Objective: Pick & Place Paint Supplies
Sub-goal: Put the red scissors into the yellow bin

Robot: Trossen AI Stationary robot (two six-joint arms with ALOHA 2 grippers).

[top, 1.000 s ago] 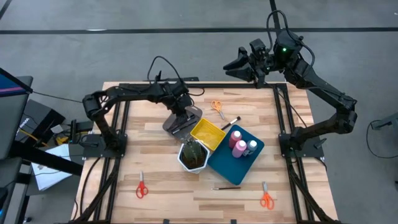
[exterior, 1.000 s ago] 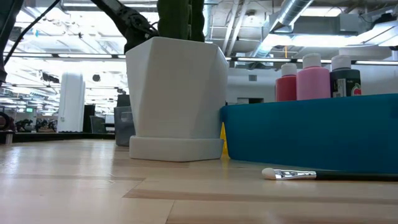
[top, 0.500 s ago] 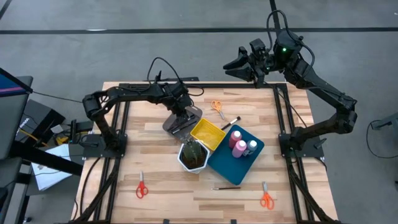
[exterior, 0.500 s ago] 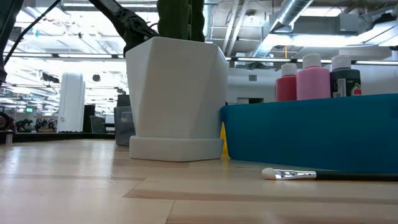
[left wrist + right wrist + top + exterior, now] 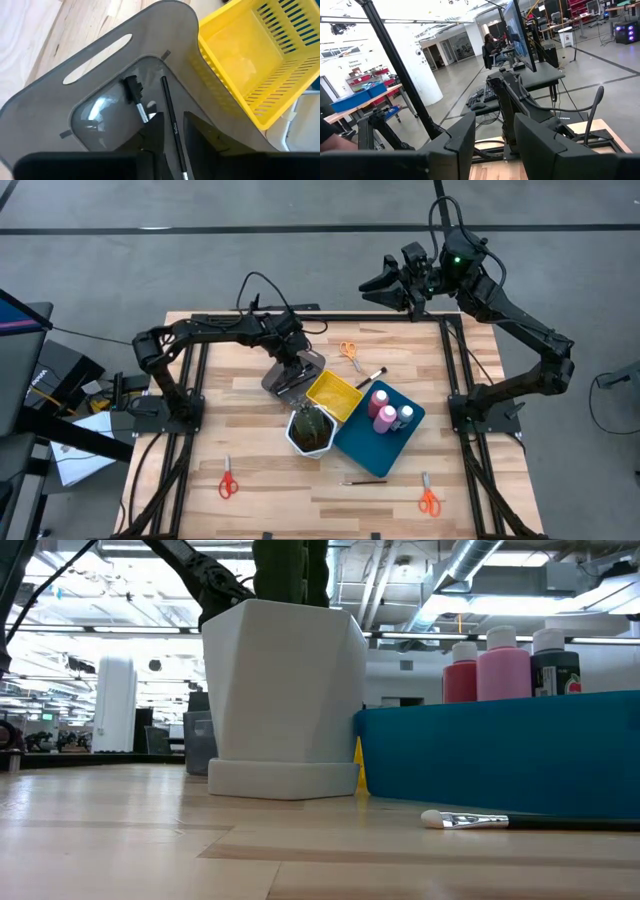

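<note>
At the bottom of the high view, on my wooden counter (image 5: 260, 500), lie the red-handled scissors (image 5: 228, 478) at lower left, the orange-handled scissors (image 5: 429, 496) at lower right, and a thin pale-tipped brush (image 5: 365, 481) between them, just below the blue tray (image 5: 365, 450). That tray holds the two pink bottles (image 5: 378, 398) and the small grey white-capped bottle (image 5: 405, 415) standing upright together in its upper corner. Touching the tray's left side is the white hexagonal pot (image 5: 311, 430), and above it sits the yellow slotted tray (image 5: 333, 395). Left of the yellow tray is the grey tray (image 5: 295, 372), and my left pincer (image 5: 174, 117) hangs over it, its fingers slightly spread, pinching nothing. A long dark brush (image 5: 166, 95) lies in the grey tray, its shaft running through the gap between those fingers, beside a short black-headed brush (image 5: 134, 90). Higher up the frame, another loose brush (image 5: 371, 378) and a second pair of orange scissors (image 5: 349, 353) rest on the bare wood. My right pincer (image 5: 375, 283) is raised beyond the counter's upper edge, spread and empty.
</note>
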